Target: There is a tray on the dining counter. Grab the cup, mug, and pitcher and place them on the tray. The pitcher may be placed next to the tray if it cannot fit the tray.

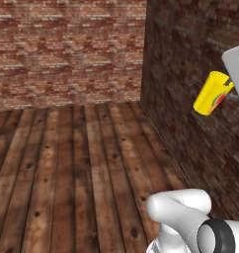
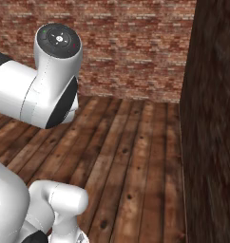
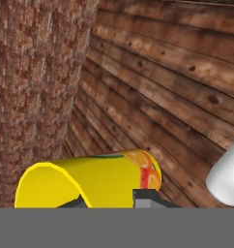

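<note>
The cup point(image 1: 212, 94), bright yellow with a red-orange fruit picture, hangs tilted in the air at the right of the left base view, in front of a dark brick wall. My gripper point(image 1: 228, 85) is shut on its rim end. In the hand view the cup point(image 3: 104, 179) lies across the bottom, open mouth to the left, with my gripper point(image 3: 109, 201) closed around it and a dark fingertip point(image 3: 147, 197) against its side. The tray, mug, pitcher and dining counter are out of view.
A dark brick wall point(image 1: 190, 74) runs close along the right side, and a lighter red brick wall point(image 1: 67, 49) stands ahead. Wooden plank floor point(image 1: 67, 168) stretches to the left and in front. My white arm point(image 2: 45, 90) rises at the left of the right base view.
</note>
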